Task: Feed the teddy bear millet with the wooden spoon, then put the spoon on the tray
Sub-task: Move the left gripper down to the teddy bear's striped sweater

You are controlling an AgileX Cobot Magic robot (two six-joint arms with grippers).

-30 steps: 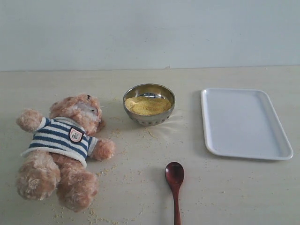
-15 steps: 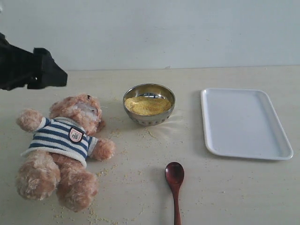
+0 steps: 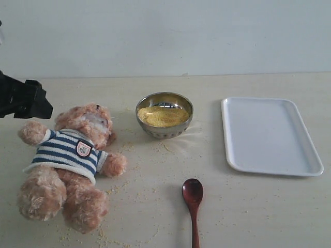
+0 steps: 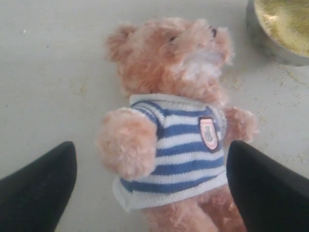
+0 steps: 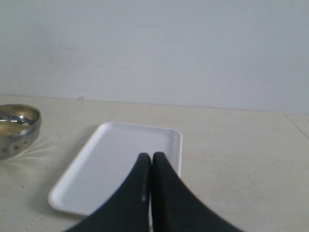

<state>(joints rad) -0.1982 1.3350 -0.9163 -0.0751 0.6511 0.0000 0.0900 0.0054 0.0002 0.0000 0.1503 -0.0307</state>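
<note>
While the left gripper point(image 4: 152, 147) hangs close to the teddy bear point(image 3: 70, 160), its two black fingers point(image 4: 38, 188) are spread wide apart, and they pinch nothing. In the left wrist view one finger shows on each side of the bear's striped shirt. The right gripper point(image 5: 150, 157) has its fingers pressed tight together with nothing between them, and it points over the near end of the tray point(image 3: 269, 134). The bear lies on its back on the table point(image 3: 258, 217), on the left side in the exterior view, with its head toward the far wall. Just beside its head, to the right, stands a small steel bowl point(image 3: 164, 132) with the yellow millet point(image 3: 162, 116) heaped inside. Loose grains are scattered on the table around the bear and in front of the bowl. The wooden spoon point(image 3: 193, 199) lies flat on the table in front of the bowl, apart from it, round end toward the bowl. The white tray sits flat on the right, well apart from the spoon.
</note>
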